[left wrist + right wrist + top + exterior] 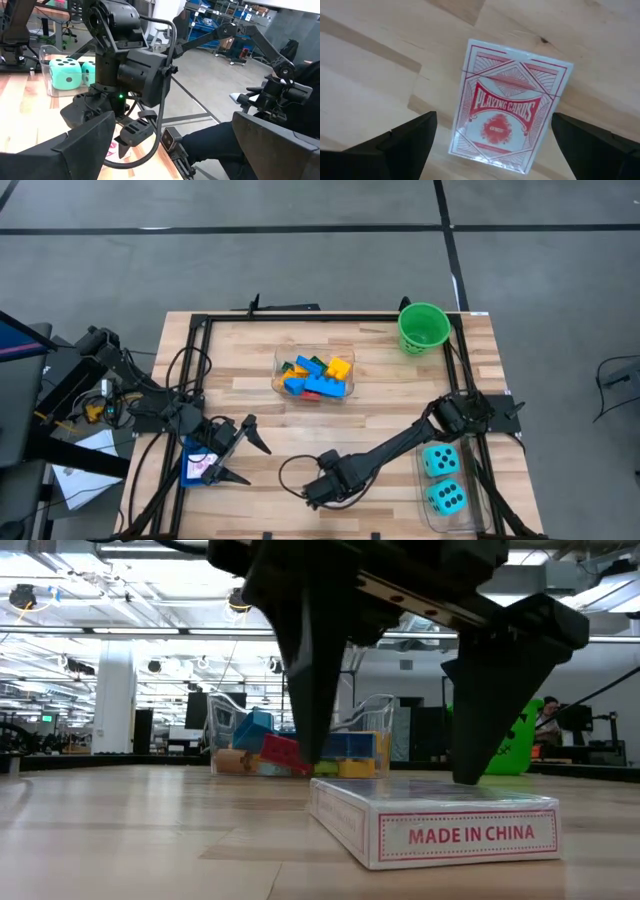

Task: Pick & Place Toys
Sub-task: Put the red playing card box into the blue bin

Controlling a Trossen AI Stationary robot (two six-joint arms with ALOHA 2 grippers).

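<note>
A red-and-white pack of playing cards [506,109] lies flat on the wooden table near its front edge, also in the low view as the pack [440,825]. My right gripper [495,150] hangs over it, pointing down and open, one finger on each side of the pack; I see no touch. In the high view my right gripper [325,488] hides the pack. My left gripper [240,450] waits open and level at the front left, beside a blue tray [192,470]. Coloured bricks [315,375] lie in a clear tub at mid table. Two teal dice [441,478] sit in a tub at the right.
A green bucket [423,327] stands at the far right corner. The clear tub of bricks [282,380] stands between the arms toward the far side. A black frame [200,330] runs along the table's edges. Bare wood lies around the pack.
</note>
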